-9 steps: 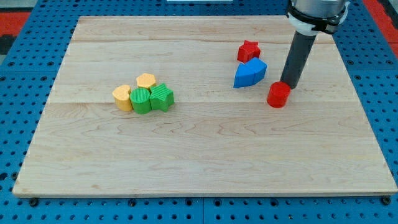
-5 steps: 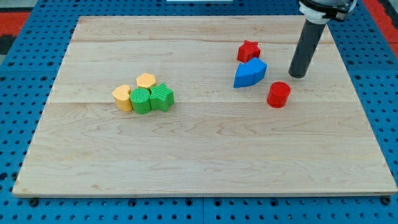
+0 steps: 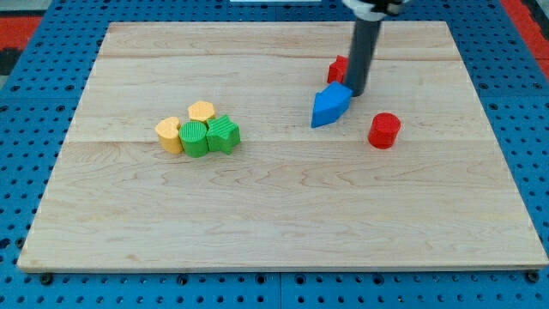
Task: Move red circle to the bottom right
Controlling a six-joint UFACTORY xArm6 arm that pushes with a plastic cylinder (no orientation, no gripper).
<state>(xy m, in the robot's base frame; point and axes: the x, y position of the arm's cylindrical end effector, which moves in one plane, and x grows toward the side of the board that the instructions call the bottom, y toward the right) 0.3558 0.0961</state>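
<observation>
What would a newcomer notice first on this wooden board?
The straight dark rod, my tip touching the blue wedge-shaped block, partly hiding the red star block behind. To their right, lower, the red circle block stands alone; a yellow-and-green cluster huddles left of centre.

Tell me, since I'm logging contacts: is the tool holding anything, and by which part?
Nothing is held. My tip only presses on the top right edge of the blue block, apart from the red circle.

My tip [image 3: 357,91] against blue block [image 3: 329,106], red circle [image 3: 384,130] apart.
</observation>
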